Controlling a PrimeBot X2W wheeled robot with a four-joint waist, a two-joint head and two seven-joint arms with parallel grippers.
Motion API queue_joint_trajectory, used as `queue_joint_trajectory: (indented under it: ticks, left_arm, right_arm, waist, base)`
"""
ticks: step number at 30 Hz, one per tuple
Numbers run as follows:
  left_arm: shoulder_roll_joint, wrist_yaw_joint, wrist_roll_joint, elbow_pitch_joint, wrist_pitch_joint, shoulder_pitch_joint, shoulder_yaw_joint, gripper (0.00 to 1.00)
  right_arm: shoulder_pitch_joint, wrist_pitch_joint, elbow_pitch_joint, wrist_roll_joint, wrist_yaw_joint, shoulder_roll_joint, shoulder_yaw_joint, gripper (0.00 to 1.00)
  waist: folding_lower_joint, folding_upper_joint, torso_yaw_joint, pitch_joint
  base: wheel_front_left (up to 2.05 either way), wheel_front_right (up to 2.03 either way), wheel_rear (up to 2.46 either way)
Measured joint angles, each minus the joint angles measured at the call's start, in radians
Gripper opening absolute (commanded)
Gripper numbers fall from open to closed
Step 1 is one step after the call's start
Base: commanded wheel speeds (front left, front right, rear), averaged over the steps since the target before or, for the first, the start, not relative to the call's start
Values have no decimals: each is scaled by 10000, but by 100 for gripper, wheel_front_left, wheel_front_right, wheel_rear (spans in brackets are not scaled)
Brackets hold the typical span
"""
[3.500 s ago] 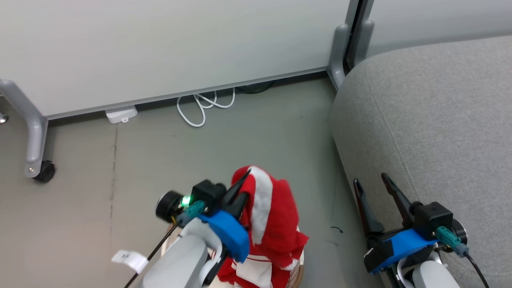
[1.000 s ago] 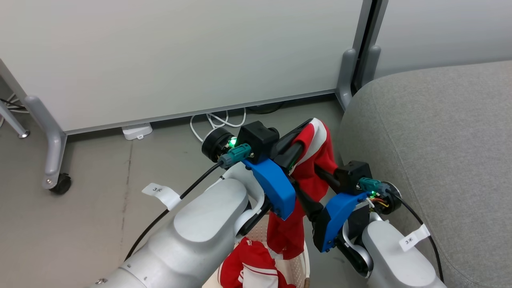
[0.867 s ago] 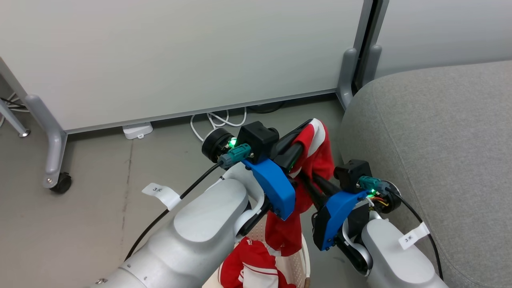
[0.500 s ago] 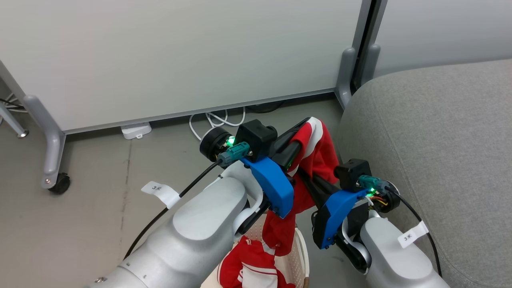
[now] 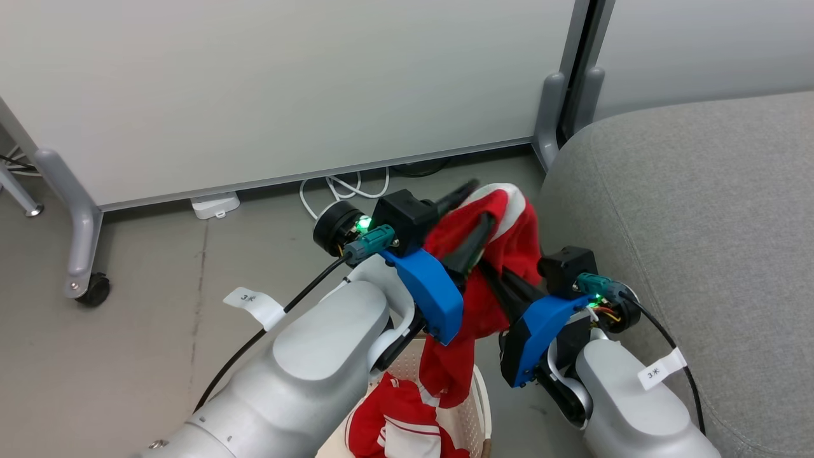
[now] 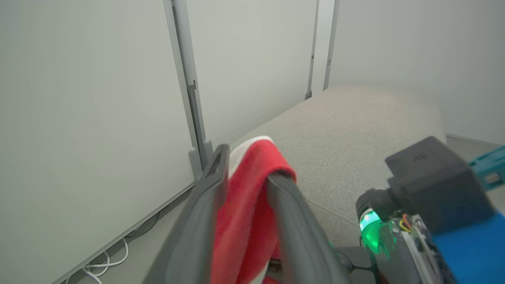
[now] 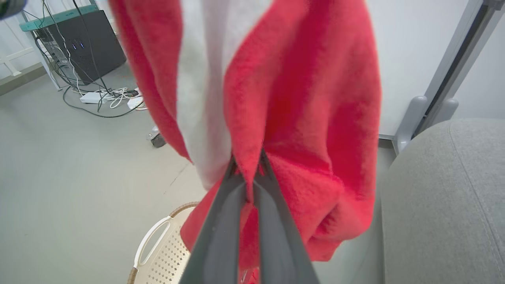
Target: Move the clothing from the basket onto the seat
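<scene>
Basket [image 5: 475, 407] sits nearest me at the bottom of the head view, half hidden under my left forearm [image 5: 318, 366], with a second red garment [image 5: 394, 423] crumpled inside it. Above it hangs the red garment [image 5: 509, 254], white stripe showing, its tail dangling over the basket's mouth. My right gripper [image 7: 247, 161] has its fingers pressed together on a fold of that cloth, and the fabric blocks most of that wrist's view. My left gripper [image 6: 248, 165] has its fingers spread, with the cloth's top edge draped between them and over the inner finger. I can't tell whether it bears any weight there. Just right of both grippers rises the grey seat [image 5: 699, 210], its rounded edge near the hanging cloth but apart from it. Farther back on the floor lie a looped white cable [image 5: 334, 187] and a white adapter [image 5: 215, 205], against the foot of a pale partition [image 5: 286, 83]. A caster [image 5: 94, 289] on a grey leg stands off to my left.
</scene>
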Motion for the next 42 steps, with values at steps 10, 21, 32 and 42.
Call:
queue_joint_trajectory:
  ticks: [10, 21, 32, 42]
  left_arm:
    - [82, -2, 311, -19, -6, 295, 428, 100]
    - [1114, 267, 1354, -1770, -6, 2209, 2128, 100]
    - [1948, 564, 2830, -3881, -6, 5214, 4082, 100]
    - [1659, 454, 3626, -5062, -6, 7388, 6111, 100]
  right_arm:
    - [-99, -100, 96, -65, 0, -2, -224, 0]
    - [-90, -144, 38, -376, 0, -2, -550, 0]
    - [145, -144, -343, -782, 0, -2, -970, 0]
    - [721, 13, -951, -1246, 0, 0, -1522, 0]
  waist:
    - [0, 0, -29, 38]
    - [-1, 0, -120, 135]
    - [0, 0, -374, 172]
    - [-1, 0, -796, 31]
  base:
    - [0, 0, 0]
    - [0, 0, 0]
    - [0, 0, 0]
    - [0, 0, 0]
